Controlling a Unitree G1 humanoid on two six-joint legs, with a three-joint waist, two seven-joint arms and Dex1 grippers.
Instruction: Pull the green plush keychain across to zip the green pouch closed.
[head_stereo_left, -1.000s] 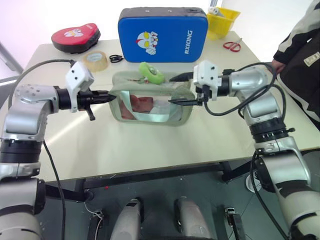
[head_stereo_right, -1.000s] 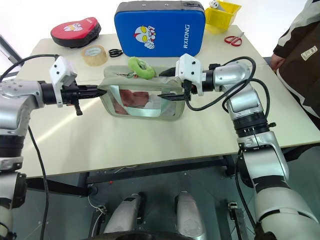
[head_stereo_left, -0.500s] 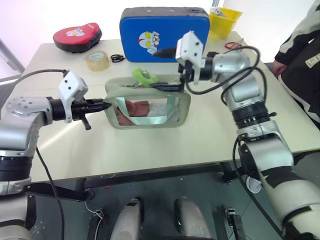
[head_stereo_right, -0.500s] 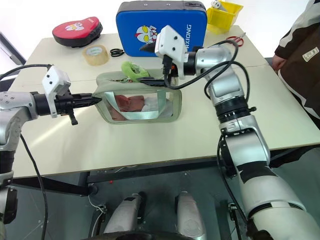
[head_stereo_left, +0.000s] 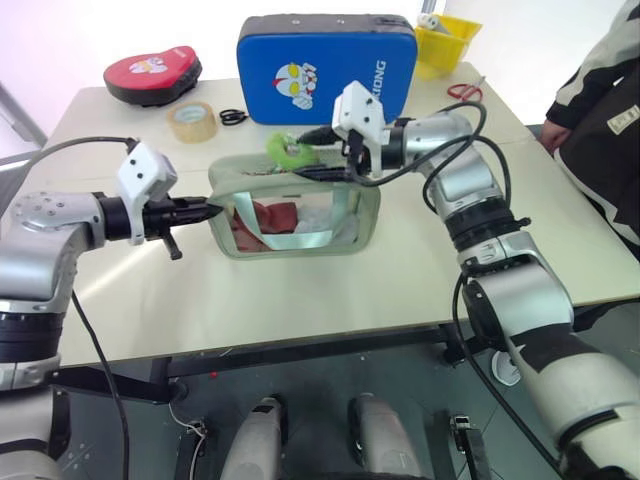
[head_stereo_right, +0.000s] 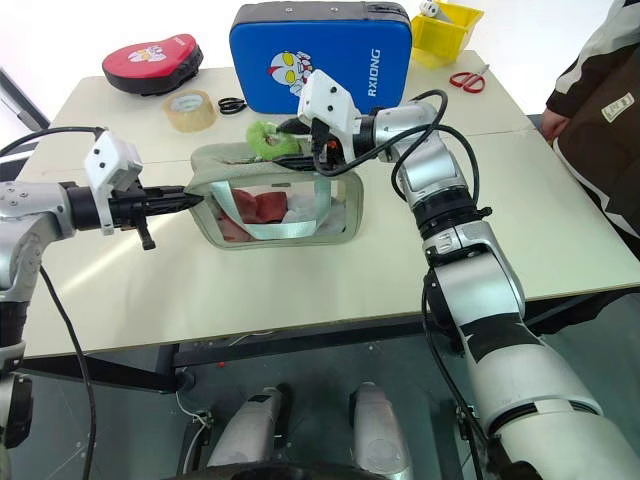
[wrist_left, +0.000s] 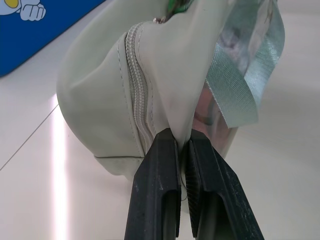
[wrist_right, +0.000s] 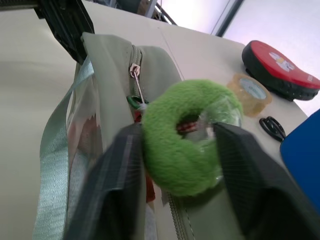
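The keychain (wrist_right: 186, 136) is sitting on top of the pouch (head_stereo_left: 295, 210), toward its left end beside the zipper slider, and your right gripper (wrist_right: 180, 150) is straddling it, one finger on each side with the plush ring between them. Whether those fingers are squeezing it or only touching is hard to tell from here, so treat the hold as unconfirmed. Your left gripper (wrist_left: 182, 165) is pinching the pouch's left end seam with its fingers fully together, bracing the bag, which is standing on the table (head_stereo_left: 420, 270). The zipper is looking open along most of the top. If you are pulling before the ring is firmly caught, the fuzz is likely to slip out; if you are pulling upward rather than along the track, the pouch may tear free of the left pinch or tip.
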